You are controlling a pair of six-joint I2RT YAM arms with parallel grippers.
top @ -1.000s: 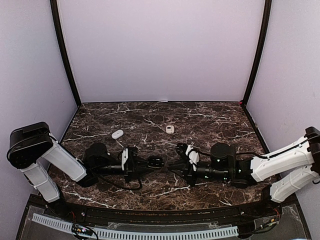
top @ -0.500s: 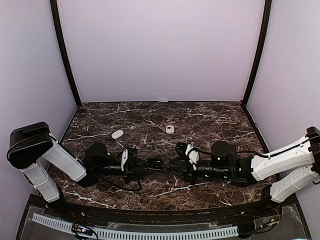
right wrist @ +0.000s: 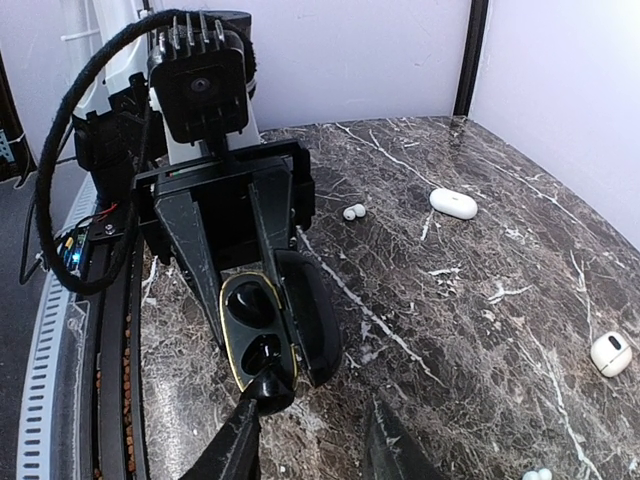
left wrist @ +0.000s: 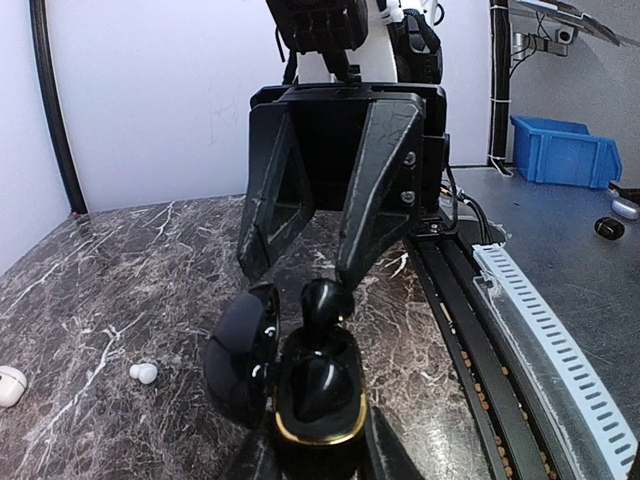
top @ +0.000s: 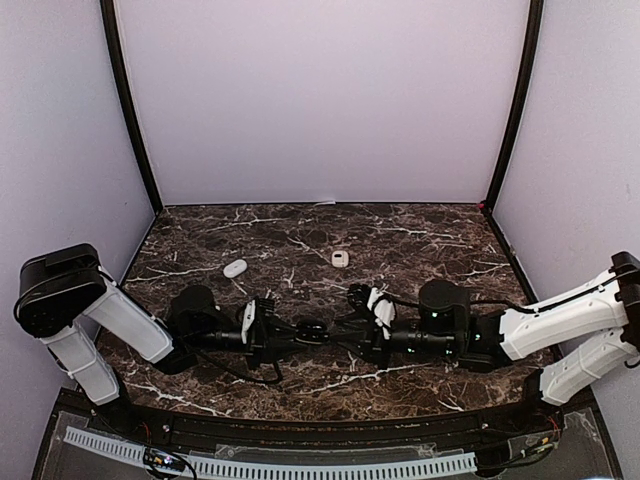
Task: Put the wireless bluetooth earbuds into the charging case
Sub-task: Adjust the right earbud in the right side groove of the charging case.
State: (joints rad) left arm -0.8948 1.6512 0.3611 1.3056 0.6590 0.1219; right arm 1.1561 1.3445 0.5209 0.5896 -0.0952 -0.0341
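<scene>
Grasping open glossy black gold-rimmed charging case (left wrist: 318, 385) in left end effector (left wrist: 316, 456). Released at right end effector (right wrist: 318, 410), small glossy black earbud (right wrist: 268, 386) just beside one fingertip (right wrist: 245, 430).

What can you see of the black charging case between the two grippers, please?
The black charging case is glossy plastic with a gold rim, its hinged lid swung open beside the base. The left gripper clamps its base, with the wells facing the open right gripper. One well is empty; a black earbud sits in the other, against one of that gripper's fingers.
</scene>
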